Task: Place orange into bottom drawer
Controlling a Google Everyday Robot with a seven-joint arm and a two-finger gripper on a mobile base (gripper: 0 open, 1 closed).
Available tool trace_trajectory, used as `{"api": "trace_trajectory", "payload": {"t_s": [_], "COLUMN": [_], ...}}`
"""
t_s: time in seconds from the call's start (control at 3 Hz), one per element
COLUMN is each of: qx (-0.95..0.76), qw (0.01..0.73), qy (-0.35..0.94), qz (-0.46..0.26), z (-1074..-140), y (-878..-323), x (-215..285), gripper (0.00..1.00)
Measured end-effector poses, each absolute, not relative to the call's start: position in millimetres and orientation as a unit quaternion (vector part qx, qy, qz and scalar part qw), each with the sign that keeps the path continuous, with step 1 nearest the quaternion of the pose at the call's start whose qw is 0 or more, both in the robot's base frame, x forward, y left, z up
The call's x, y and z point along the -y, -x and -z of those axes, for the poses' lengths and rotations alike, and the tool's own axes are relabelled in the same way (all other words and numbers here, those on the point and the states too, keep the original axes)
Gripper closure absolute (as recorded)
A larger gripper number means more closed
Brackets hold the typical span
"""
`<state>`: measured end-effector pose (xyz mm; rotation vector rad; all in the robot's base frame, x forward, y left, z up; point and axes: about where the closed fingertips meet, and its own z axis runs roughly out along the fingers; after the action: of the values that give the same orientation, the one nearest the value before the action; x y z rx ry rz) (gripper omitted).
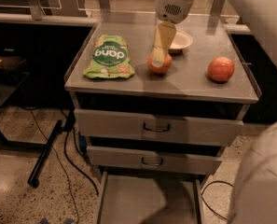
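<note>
The orange (161, 65) sits on the grey cabinet top (184, 80), in front of a small white bowl (182, 40). My gripper (157, 59) hangs from above with its pale yellow tip right at the orange's upper left side, partly covering it. The bottom drawer (128, 197) is pulled out below the two upper drawers; its flat grey floor shows nothing on it, and its right part lies in shadow.
A redder apple (221, 69) lies at the right of the top. A green snack bag (108, 56) lies at the left. Two shut drawers with dark handles (156, 127) are below. Cables and a black stand leg (47, 150) lie on the floor at left.
</note>
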<state>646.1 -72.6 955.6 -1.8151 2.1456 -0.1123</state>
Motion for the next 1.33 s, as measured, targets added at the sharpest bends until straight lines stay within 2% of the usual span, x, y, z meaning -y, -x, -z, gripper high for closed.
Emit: {"api": "trace_trajectory", "payload": {"t_s": [0.67, 1.33], "qx": [-0.757, -0.763], "qw": [0.175, 0.163], "qy": [0.629, 0.625], "qz": [0.032, 0.020], "z": [-950, -926], "y": [-654, -685], "x": [75, 71], "gripper": [0.00, 0.00]}}
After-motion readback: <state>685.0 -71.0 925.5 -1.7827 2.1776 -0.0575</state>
